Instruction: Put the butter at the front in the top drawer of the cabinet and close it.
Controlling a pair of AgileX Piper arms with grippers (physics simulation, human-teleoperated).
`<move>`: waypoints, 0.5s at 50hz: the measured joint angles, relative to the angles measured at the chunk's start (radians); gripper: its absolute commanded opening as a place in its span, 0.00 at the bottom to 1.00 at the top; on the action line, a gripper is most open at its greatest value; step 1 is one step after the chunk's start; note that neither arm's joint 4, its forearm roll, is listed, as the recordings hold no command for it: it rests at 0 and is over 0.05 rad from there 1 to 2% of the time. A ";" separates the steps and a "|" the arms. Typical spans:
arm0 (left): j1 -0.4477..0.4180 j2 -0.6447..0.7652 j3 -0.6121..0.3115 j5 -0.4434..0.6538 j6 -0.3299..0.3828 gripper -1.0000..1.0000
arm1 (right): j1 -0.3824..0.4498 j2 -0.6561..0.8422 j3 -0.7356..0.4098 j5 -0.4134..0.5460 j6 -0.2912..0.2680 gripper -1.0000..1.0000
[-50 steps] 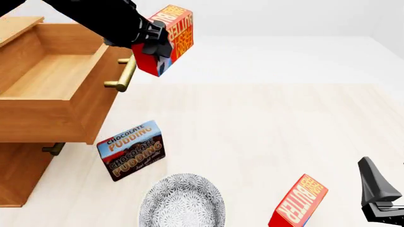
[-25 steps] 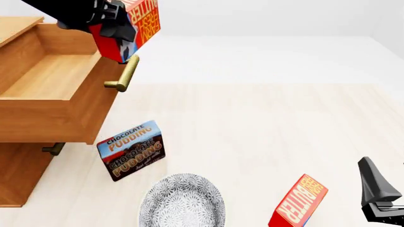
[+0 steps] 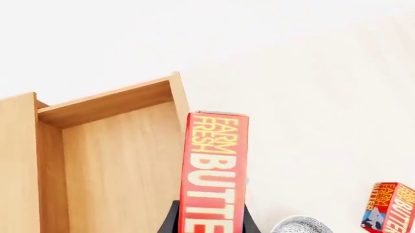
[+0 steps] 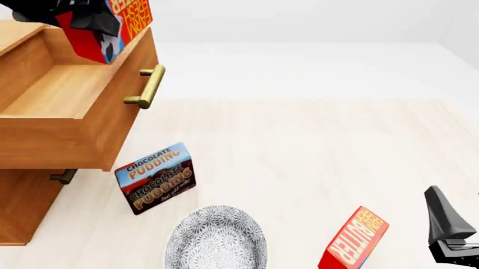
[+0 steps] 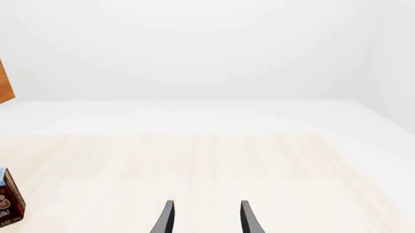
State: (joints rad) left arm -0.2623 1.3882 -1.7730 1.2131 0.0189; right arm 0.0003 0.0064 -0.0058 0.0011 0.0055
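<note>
My left gripper [image 4: 96,23] is shut on the butter [image 4: 129,18], a red-and-orange carton held tilted above the open top drawer [image 4: 64,92], over its far front corner near the brass handle [image 4: 147,87]. In the left wrist view the butter [image 3: 214,170] stands between the black fingers [image 3: 170,224], with the drawer's plain wood floor [image 3: 116,170] beside and below it. The cabinet [image 4: 22,207] fills the left side. My right gripper [image 4: 449,232] rests low at the right, open with nothing between its fingers [image 5: 167,218].
A chocolate pudding box [image 4: 156,178] stands in front of the cabinet, and a patterned grey bowl [image 4: 215,240] sits near the front edge. A second butter carton [image 4: 353,240] leans at the front right. A lower drawer's handle [image 4: 64,176] pokes out under the open drawer.
My left gripper has carried the butter leftward and slightly up, from beside the drawer handle to over the drawer's front corner. The right arm and the other objects have not moved.
</note>
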 measured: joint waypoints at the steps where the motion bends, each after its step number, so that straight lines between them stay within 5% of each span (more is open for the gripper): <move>1: 0.004 -0.003 0.002 0.001 -0.001 0.00 | 0.000 0.000 0.000 0.000 0.000 1.00; 25: 0.102 -0.089 0.067 0.007 -0.019 0.00 | 0.000 0.000 0.000 0.000 0.000 1.00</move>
State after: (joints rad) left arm -0.1601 1.2994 -1.7057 1.2200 -0.0003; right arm 0.0002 0.0064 -0.0058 0.0011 0.0055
